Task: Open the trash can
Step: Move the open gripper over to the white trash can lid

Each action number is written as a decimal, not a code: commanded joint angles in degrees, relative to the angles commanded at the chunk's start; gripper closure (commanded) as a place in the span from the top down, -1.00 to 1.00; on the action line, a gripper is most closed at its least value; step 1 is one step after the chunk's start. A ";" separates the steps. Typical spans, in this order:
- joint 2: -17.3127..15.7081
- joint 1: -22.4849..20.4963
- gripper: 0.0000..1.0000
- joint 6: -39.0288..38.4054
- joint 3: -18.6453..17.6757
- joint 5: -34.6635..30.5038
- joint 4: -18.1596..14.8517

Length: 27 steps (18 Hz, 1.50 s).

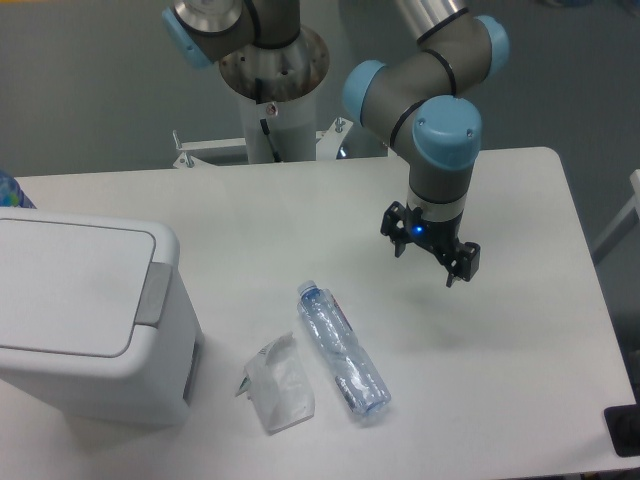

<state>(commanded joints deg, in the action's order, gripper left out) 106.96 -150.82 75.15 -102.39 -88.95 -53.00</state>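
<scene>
The trash can is a large boxy white bin at the left of the table. Its flat white lid is down, and the grey push tab sits on its right rim. My gripper hangs above the table at the right of centre, well away from the bin. Its two black fingers are spread apart with nothing between them.
A clear plastic bottle lies on the table between the bin and my gripper. A small clear plastic bag lies beside it, close to the bin. The arm's base stands behind the far table edge. A dark object sits at the right edge.
</scene>
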 joint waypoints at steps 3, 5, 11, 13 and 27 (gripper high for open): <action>-0.26 1.05 1.00 0.00 0.09 0.17 -0.26; -0.53 2.02 1.00 0.09 0.17 0.44 -0.26; -0.53 2.81 1.00 -5.44 1.23 5.43 -0.26; -0.70 2.72 1.00 -8.25 1.40 9.30 0.08; -1.32 5.36 1.00 -35.33 10.80 23.37 5.54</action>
<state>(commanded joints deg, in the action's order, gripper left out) 105.65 -145.46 39.82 -91.59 -65.57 -47.46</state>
